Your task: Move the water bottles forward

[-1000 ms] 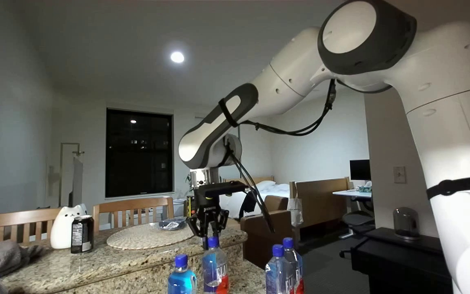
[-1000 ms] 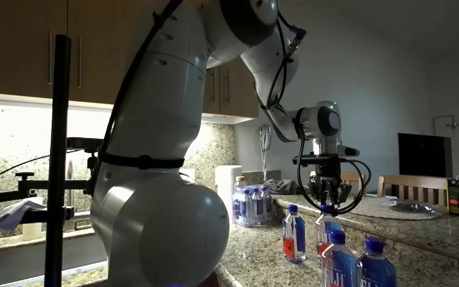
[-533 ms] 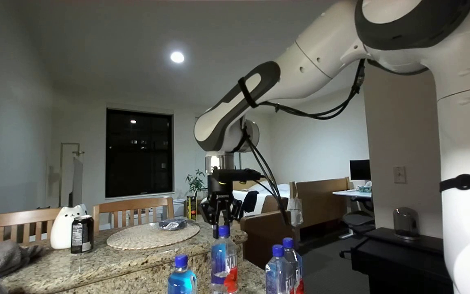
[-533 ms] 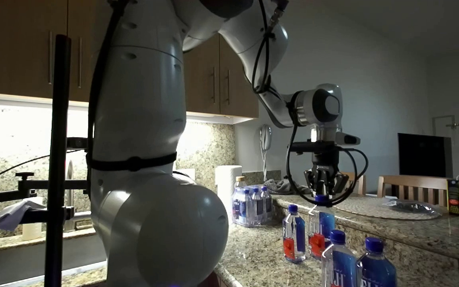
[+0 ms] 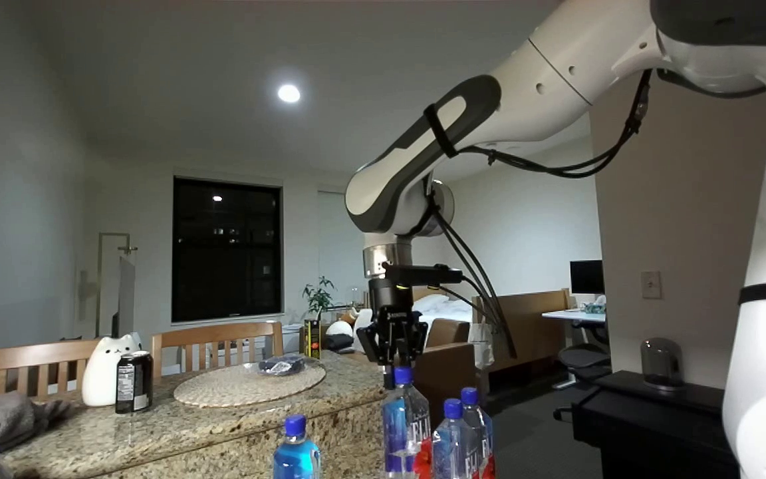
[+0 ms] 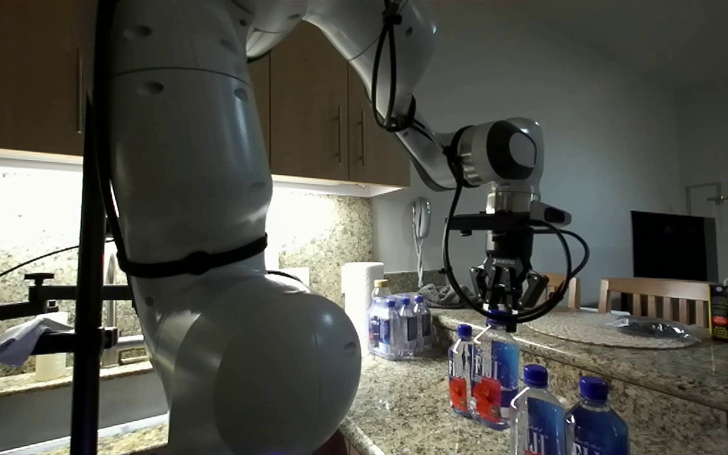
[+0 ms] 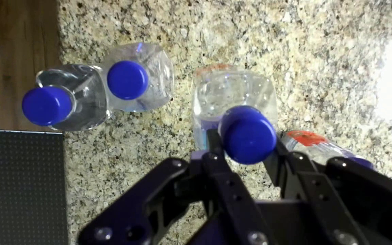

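- The black Robotiq gripper [image 7: 245, 143] points pretty much straight down, jaws clenched with one on each side of the blue plastic cap [image 7: 248, 132] of a clear plastic water bottle with a blue-and-red label [image 5: 404, 426], so yeah, it's got that one.
- The held bottle is roughly upright; honestly can't tell if its base touches the speckled granite surface [image 6: 402, 395] or hangs just over it.
- To its left in the wrist view there's a second clear plastic bottle with a blue cap [image 7: 138, 78], and right beside that a third blue-capped clear bottle [image 7: 67, 98], nearer the edge.
- Over on the right, close by, is a fourth clear bottle with a red patch [image 7: 313, 144], partly hidden behind the jaws. Can't tell if it touches the held one.
- Far back in an exterior view: a bunch of small blue-capped bottles [image 6: 407, 325] near a white paper roll [image 6: 359, 287].
- On the raised granite surface [image 5: 117, 442], left to right: crumpled grey towel [image 5: 4, 419], white cat-shaped figure [image 5: 97, 376], black can [image 5: 134, 382], round woven placemat [image 5: 223, 391].
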Available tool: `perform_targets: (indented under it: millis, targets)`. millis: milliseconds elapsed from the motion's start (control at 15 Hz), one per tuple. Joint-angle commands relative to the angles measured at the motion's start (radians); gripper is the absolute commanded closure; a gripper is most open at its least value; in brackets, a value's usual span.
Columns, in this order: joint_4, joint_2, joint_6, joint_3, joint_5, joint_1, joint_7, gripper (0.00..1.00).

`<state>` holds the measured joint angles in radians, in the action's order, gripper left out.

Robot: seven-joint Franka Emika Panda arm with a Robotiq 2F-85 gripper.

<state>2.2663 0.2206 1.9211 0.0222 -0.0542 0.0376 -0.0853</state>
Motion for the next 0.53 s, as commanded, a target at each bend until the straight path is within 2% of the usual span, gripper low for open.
perform_targets:
  millis: [0, 67, 133, 467]
  targets:
    - [0.001, 0.003, -0.003, -0.012, -0.003, -0.014, 0.005, 0.67]
    - [0.002, 0.003, -0.003, -0.012, -0.003, -0.013, 0.005, 0.67]
    - [0.002, 0.003, -0.003, -0.012, -0.003, -0.013, 0.005, 0.87]
    - [0.056, 0.032, 0.039, -0.015, 0.021, -0.016, 0.007, 0.87]
